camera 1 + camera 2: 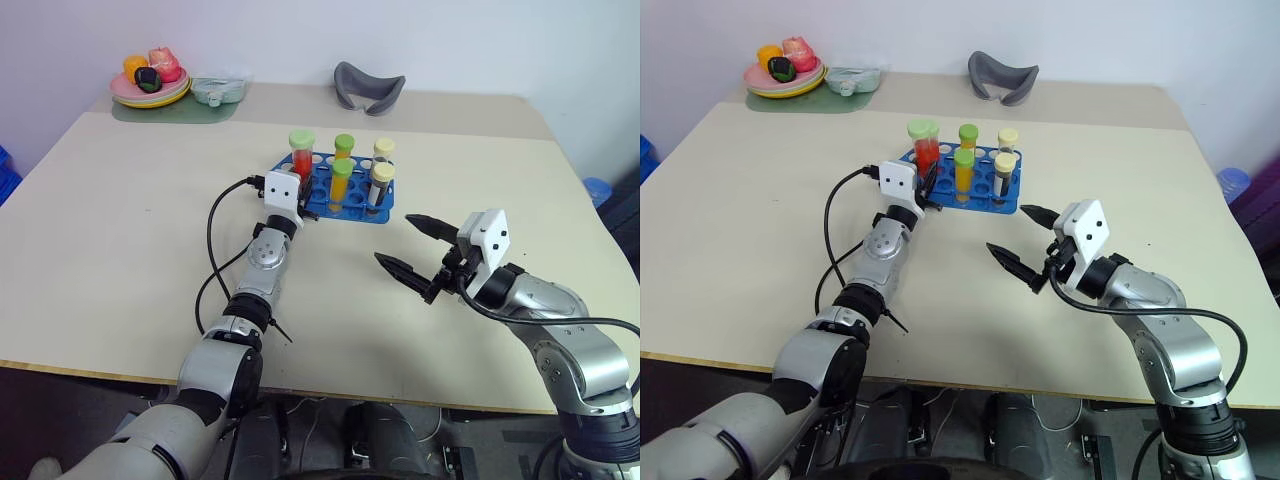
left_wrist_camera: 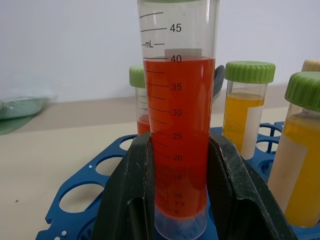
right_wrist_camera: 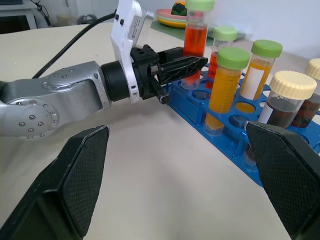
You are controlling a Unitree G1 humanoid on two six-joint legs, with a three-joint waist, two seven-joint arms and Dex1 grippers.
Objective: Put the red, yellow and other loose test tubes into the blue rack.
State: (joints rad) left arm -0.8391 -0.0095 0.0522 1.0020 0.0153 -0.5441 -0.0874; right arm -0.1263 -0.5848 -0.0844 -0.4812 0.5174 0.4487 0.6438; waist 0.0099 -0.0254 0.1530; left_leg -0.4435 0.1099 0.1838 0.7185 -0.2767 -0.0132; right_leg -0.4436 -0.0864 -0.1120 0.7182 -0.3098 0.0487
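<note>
Over the bright blue plastic holed rack (image 1: pixel 352 205), the left gripper (image 2: pixel 177 200) clamps the clear red-liquid tube (image 2: pixel 178 125) upright, tip down; the right gripper (image 1: pixel 412 245) gapes empty.

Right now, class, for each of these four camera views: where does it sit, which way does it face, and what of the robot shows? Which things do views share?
Left eye view: on the head, looking down over the table; both arms, left hand at the blue rack.
Right eye view: beside it, same scene; open right hand.
Left wrist view: between its fingers, shut on the red tube.
Right wrist view: faces the rack and left hand.
Shared: rack, red tube.
</note>
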